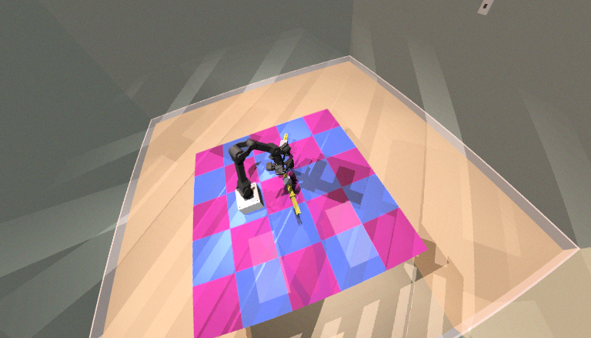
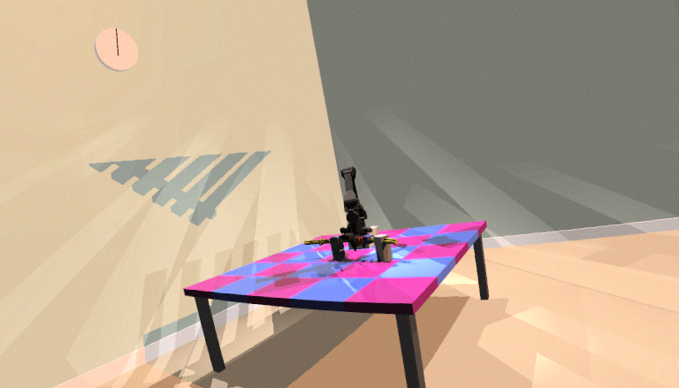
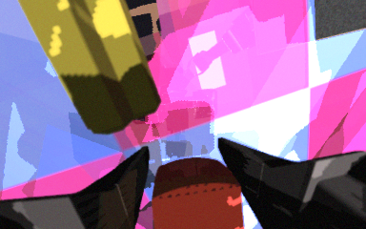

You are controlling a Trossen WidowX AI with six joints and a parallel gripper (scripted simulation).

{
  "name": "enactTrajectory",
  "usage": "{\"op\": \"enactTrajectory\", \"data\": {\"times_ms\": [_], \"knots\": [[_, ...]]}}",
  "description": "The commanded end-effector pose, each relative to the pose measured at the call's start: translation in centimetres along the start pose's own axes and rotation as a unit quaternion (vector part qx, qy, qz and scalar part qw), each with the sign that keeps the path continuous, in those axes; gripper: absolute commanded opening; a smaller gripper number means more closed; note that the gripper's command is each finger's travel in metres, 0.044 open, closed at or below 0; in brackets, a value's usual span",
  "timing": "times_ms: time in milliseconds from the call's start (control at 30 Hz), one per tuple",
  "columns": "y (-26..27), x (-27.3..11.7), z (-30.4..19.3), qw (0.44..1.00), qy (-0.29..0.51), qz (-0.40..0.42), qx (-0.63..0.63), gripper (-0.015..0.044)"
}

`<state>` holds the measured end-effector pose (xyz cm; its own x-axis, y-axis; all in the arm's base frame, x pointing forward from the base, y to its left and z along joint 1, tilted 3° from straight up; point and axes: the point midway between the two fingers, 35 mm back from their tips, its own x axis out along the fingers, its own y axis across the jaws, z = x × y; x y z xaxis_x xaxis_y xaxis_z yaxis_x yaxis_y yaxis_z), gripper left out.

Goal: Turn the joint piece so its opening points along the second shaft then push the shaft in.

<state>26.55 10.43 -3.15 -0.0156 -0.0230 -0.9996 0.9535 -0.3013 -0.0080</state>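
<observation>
My gripper (image 1: 285, 173) (image 2: 356, 247) (image 3: 184, 146) is pointed down, its fingers partly open on either side of the red joint piece (image 3: 197, 210). Narrow gaps seem to show beside the piece; I see no clear grip. The direction of its opening is hidden. The yellow second shaft (image 1: 295, 203) (image 2: 315, 241) (image 3: 110, 72) runs through its block (image 1: 287, 181) (image 2: 338, 248); in the wrist view its free end lies up and left of the joint piece, apart from it. The fixed shaft (image 1: 285, 135) (image 2: 395, 240) shows beyond its block (image 1: 284, 142) (image 2: 384, 248); its joint end is hidden.
The arm's white base (image 1: 249, 204) stands beside the two blocks. The arm (image 1: 238, 166) reaches over from there. The pink and blue checkered table top (image 1: 305, 273) (image 2: 380, 291) lies below, with shadows across it. The second shaft's block stands close to the gripper.
</observation>
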Motion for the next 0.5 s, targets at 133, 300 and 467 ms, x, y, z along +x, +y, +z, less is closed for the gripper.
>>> {"op": "enactTrajectory", "data": {"times_ms": [133, 300, 467], "knots": [[0.00, 0.06, -0.05, 1.000, 0.002, 0.000, 0.002, 0.0182], [0.00, 0.06, -0.05, 1.000, 0.002, 0.000, 0.002, 0.0182], [0.00, 0.06, -0.05, 1.000, 0.002, 0.000, 0.002, 0.0182]]}}
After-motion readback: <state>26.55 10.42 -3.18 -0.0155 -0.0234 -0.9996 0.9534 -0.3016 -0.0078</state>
